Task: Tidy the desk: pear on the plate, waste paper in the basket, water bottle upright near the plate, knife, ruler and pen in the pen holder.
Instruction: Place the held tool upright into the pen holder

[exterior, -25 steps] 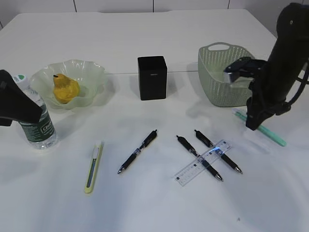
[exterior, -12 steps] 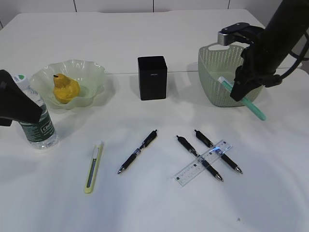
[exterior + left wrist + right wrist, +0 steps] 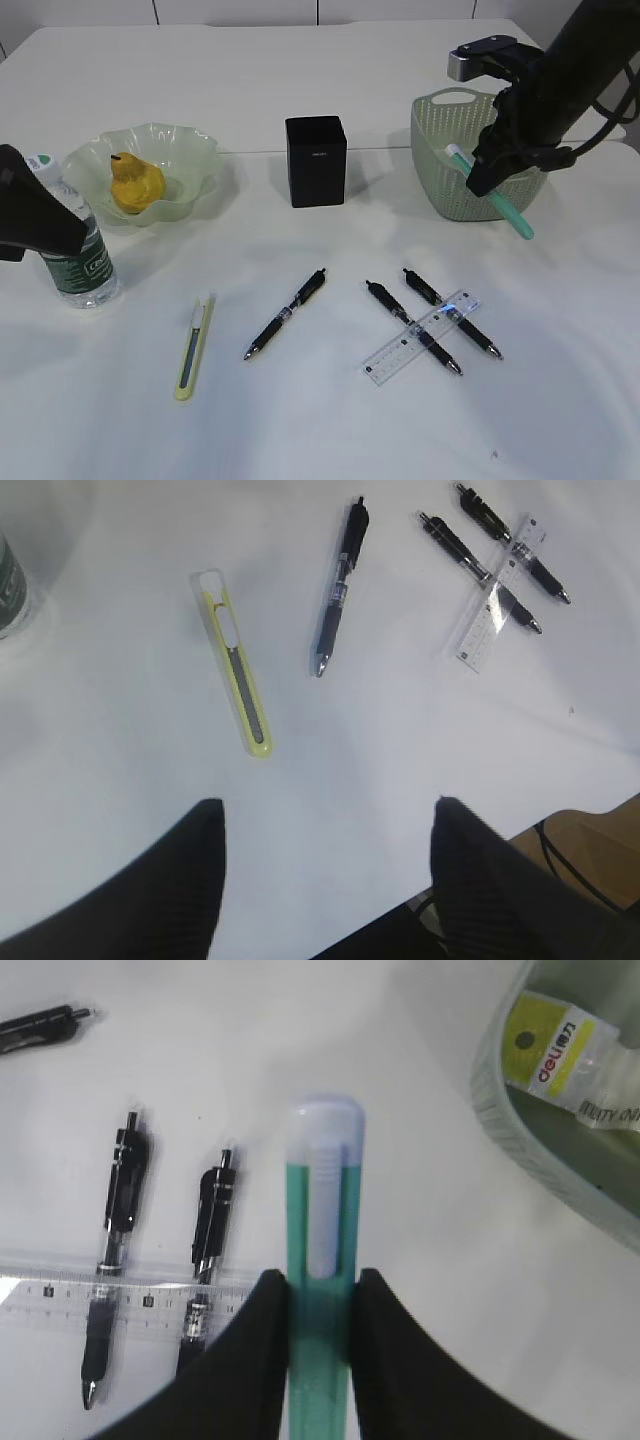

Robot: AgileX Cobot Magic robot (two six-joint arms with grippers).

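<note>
Desk (image 3: pixel 300 430) tidy is partway done. Right gripper (image 3: pixel 482 178) pinches a green utility knife (image 3: pixel 497 200), which has been lifted off the table near the basket since a second ago and now hangs tilted in the air in front of the basket (image 3: pixel 440 185), well apart from the pen holder. In the right wrist view its fingers (image 3: pixel 250 1350) press both sides of the green knife (image 3: pixel 320 1260). Judgement: pickup done, carry to the holder comes next. Left gripper (image 3: pixel 320 880) stands spread and empty above the table, same as before, near the bottle.

Containers, big to small:
- basket: holds a crumpled packaging wrapper (image 3: pixel 560 1060), likely the waste paper.
- plate (image 3: pixel 190 160), a wavy glass dish: pear (image 3: pixel 135 183) sits in it, done.
- water bottle (image 3: pixel 75 255): upright, just beside the plate, looks done.
- pen holder (image 3: pixel 316 160), black: nothing visibly sticking out.

On the table still: yellow knife (image 3: pixel 193 345), three black pens (image 3: pixel 285 313), two of them under the clear ruler (image 3: pixel 420 337).
</note>
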